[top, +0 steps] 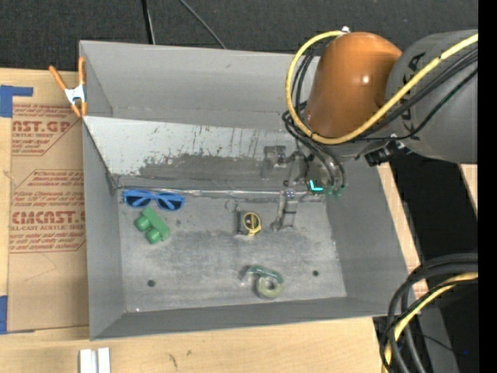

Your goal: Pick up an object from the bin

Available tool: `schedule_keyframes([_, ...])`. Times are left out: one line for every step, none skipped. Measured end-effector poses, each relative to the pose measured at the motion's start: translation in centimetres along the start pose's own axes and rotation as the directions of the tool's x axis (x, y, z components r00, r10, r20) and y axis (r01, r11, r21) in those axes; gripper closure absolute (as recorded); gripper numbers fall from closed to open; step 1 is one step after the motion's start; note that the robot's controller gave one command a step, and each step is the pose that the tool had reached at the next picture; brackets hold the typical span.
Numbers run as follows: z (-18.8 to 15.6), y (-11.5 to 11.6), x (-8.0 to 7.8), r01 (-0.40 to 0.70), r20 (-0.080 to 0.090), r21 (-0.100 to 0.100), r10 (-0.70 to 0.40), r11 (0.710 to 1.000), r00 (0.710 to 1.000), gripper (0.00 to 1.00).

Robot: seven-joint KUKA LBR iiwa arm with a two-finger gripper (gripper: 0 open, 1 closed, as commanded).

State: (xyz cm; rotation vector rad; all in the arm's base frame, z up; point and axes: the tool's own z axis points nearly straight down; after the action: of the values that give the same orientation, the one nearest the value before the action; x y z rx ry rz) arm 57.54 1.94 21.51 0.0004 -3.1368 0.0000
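Note:
My gripper [284, 217] hangs low over the bin floor, right of the middle, close under the back wall. Just to its left, about a hand's width away, lies a small round yellow-and-black thing [250, 223] like a tiny tape measure; the gripper does not touch it. Nearer the front lies a pale grey-green ring with a short strap [265, 281], well below the gripper.
At the left of the bin lie blue sunglasses [153, 200] against the back wall and a green blocky toy [153, 228] just in front of them. The arm with its orange cover and yellow cables reaches in from the upper right.

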Motion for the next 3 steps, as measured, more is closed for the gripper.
schedule_keyframes([13.8, -1.7, 4.0, 0.236, 0.001, 0.0, -0.236, 0.972, 0.972, 0.0])
schedule_keyframes([14.5, -0.4, 7.7, 0.632, 0.006, 0.003, -0.632, 0.775, 0.775, 0.0])
schedule_keyframes([14.2, -0.4, 7.6, 0.63, 0.003, 0.002, -0.63, 0.777, 0.777, 1.0])
